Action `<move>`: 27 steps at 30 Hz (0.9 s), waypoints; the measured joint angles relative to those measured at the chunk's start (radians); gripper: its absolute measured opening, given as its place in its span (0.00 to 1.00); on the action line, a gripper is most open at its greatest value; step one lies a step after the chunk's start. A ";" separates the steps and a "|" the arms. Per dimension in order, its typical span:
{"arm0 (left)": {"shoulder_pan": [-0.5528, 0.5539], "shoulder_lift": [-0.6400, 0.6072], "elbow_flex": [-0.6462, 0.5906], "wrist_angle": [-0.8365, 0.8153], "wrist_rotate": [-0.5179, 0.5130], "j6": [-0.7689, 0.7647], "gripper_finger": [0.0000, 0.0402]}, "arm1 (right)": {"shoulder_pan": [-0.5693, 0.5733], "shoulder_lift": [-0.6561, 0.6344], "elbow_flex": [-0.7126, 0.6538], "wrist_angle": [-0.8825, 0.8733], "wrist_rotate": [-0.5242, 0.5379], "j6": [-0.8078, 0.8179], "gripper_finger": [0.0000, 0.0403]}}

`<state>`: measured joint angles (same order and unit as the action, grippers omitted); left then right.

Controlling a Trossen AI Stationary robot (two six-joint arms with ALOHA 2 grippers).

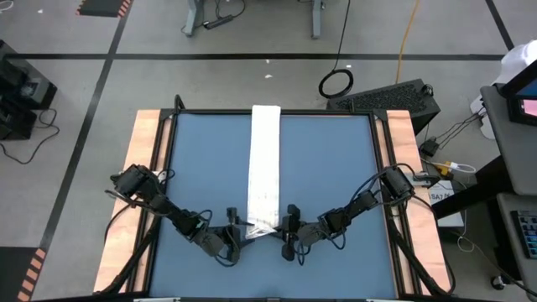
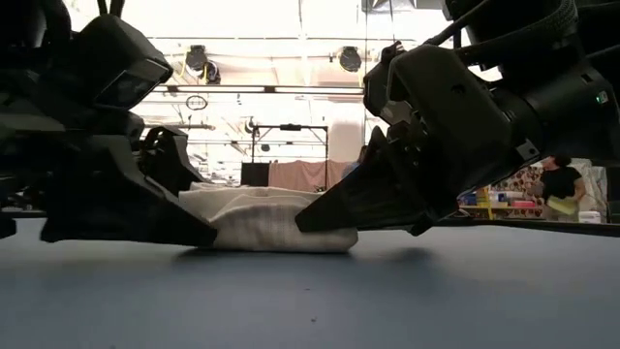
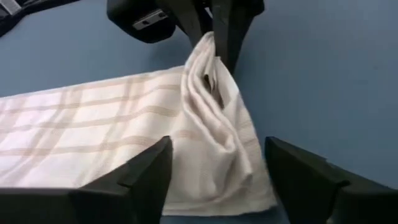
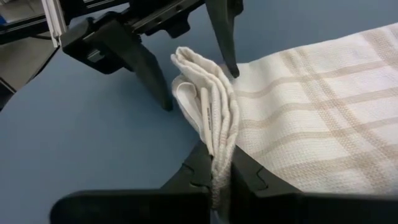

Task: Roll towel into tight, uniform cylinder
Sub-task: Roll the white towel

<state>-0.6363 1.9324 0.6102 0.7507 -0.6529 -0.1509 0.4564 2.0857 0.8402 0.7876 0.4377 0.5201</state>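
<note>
The white towel (image 1: 265,168) with faint grid lines lies as a long folded strip down the middle of the blue table (image 1: 336,176), from the far edge toward the near edge. Its near end (image 3: 211,118) is bunched into a raised, loosely rolled ridge. My right gripper (image 4: 221,177) is shut on that ridge from the right side (image 1: 285,231). My left gripper (image 3: 217,180) is open at the left side (image 1: 237,228). Its fingers stand on either side of the bunched end. I cannot tell whether they touch the cloth. My right gripper pinches the bunched near end of the towel (image 4: 219,146) between its two fingers, several gathered folds together, at the towel's right side edge. The fingers come nearly level from the table's right. The ridge stands up above the fingers, and the rest of the strip lies flat on the table.
Wooden rails (image 1: 147,168) run along the table's left and right sides. Blue table surface lies free on both sides of the strip. A black case (image 1: 394,96) and cables sit on the floor beyond the far right corner. A person (image 2: 560,189) stands far off in the room.
</note>
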 joint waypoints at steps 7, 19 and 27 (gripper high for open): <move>0.025 0.000 0.000 0.004 0.044 -0.026 0.16 | 0.000 0.000 0.000 -0.005 -0.003 0.000 0.02; 0.035 0.000 0.000 0.076 0.258 -0.515 0.04 | 0.008 -0.003 0.001 0.005 -0.172 0.093 0.08; 0.034 -0.002 0.001 0.164 0.296 -0.657 0.03 | 0.047 -0.011 0.001 0.017 -0.175 0.000 0.24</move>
<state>-0.6025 1.9308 0.6109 0.9144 -0.3565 -0.8077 0.5030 2.0752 0.8413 0.8043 0.2627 0.5201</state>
